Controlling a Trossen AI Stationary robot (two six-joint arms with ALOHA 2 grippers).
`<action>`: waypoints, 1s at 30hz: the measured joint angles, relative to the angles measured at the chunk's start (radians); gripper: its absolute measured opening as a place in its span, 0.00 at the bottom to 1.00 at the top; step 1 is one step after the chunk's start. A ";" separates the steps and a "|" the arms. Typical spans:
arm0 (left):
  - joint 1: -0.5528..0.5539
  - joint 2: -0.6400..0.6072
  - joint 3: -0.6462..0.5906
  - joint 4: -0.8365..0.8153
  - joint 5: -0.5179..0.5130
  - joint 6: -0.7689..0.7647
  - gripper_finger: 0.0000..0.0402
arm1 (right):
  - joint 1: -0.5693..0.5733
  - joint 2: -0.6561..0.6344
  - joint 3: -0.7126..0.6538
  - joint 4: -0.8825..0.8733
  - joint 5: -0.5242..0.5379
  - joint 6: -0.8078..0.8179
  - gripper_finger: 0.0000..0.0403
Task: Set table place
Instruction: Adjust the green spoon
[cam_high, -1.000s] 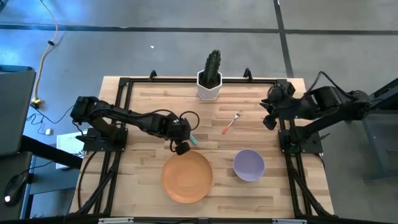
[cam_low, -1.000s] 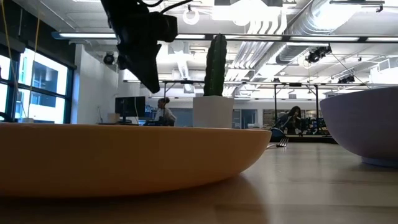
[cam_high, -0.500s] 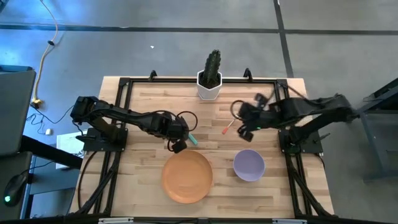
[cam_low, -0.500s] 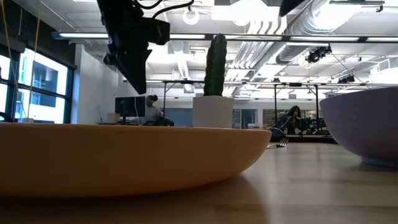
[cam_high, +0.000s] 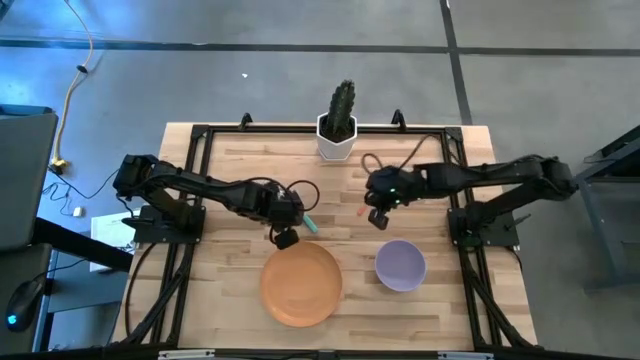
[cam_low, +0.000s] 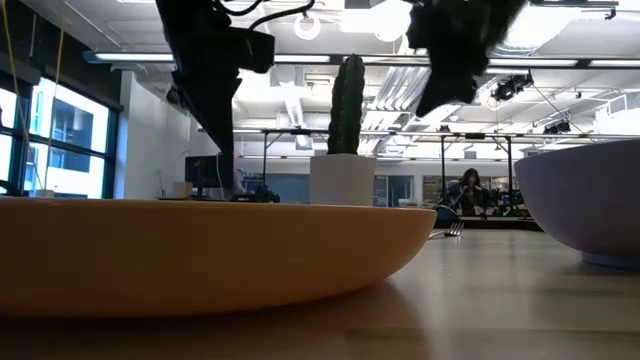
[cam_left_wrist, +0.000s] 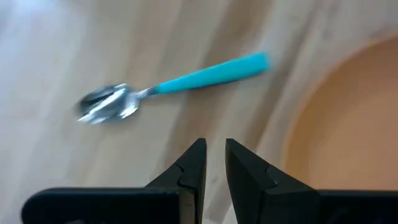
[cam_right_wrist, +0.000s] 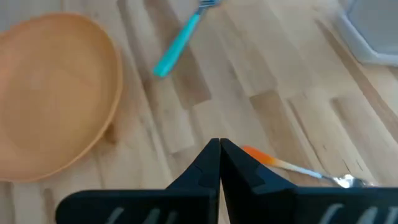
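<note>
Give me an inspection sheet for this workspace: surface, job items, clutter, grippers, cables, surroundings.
Surface: light plank table with a black rail frame.
Job items: orange plate and lilac bowl at the near edge, apart; teal-handled spoon lying flat beside the plate; orange-handled fork lying flat mid-table.
Clutter: white pot with cactus at the far edge.
Grippers: left gripper hovers near the spoon, fingers slightly apart, empty; right gripper shut, empty, above the fork's handle.
Cables: looped on both arms; a yellow cord on the floor.
Surroundings: grey floor; an office hall with seated people beyond.
</note>
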 joint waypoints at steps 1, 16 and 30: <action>0.000 0.000 -0.019 0.035 0.027 0.045 0.12 | -0.009 -0.029 -0.029 0.025 -0.007 0.008 0.00; 0.224 0.054 -0.175 0.260 0.315 0.382 0.00 | -0.021 -0.292 -0.021 0.018 0.094 -0.003 0.00; 0.214 0.192 -0.173 0.427 0.294 0.379 0.00 | -0.021 -0.294 -0.016 -0.035 0.125 0.001 0.00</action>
